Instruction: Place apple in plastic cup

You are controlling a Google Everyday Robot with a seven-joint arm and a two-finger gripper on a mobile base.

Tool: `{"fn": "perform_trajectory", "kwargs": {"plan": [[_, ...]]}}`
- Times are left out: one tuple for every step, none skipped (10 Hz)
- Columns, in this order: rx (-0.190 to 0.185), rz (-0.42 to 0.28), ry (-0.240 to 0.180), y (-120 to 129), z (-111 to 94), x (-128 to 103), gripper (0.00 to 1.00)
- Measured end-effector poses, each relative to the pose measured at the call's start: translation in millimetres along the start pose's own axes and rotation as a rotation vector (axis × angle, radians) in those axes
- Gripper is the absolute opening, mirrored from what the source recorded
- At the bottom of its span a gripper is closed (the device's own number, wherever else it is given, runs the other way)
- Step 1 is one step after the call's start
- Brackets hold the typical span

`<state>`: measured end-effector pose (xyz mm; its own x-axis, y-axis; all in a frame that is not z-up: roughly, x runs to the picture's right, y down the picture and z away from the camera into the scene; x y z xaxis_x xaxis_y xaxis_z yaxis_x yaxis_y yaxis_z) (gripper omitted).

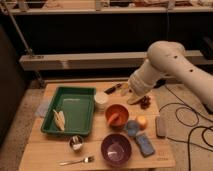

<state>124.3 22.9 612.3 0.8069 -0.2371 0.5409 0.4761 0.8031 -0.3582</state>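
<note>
Hovering at table rear, jaws (state unclear); round apple by lt-blue plastic cup.

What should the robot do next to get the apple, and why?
Probably bring the tool forward and down over the apple. The tool hangs above the back right part of the table, behind the orange bowl. The apple lies on the table next to the plastic cup, not in it, so it likely has to be picked up first.
</note>
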Motion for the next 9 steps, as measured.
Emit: {"fn": "perform_trajectory", "kwargs": {"plan": [[-0.007,0.005,0.029,13,-22,12,0.41],[-0.007,0.014,0.045,26,-39,24,0.41],[-0.006,0.013,0.046,27,-43,26,0.41],[-0.006,0.008,0.044,25,-41,24,0.39],[-0.006,0.012,0.045,27,-42,25,0.35],[-0.006,0.014,0.046,27,-42,26,0.34],[-0.007,0.01,0.045,26,-41,24,0.42],[-0.007,0.01,0.045,26,-41,24,0.52],[-0.007,0.011,0.045,26,-41,25,0.6]]}}
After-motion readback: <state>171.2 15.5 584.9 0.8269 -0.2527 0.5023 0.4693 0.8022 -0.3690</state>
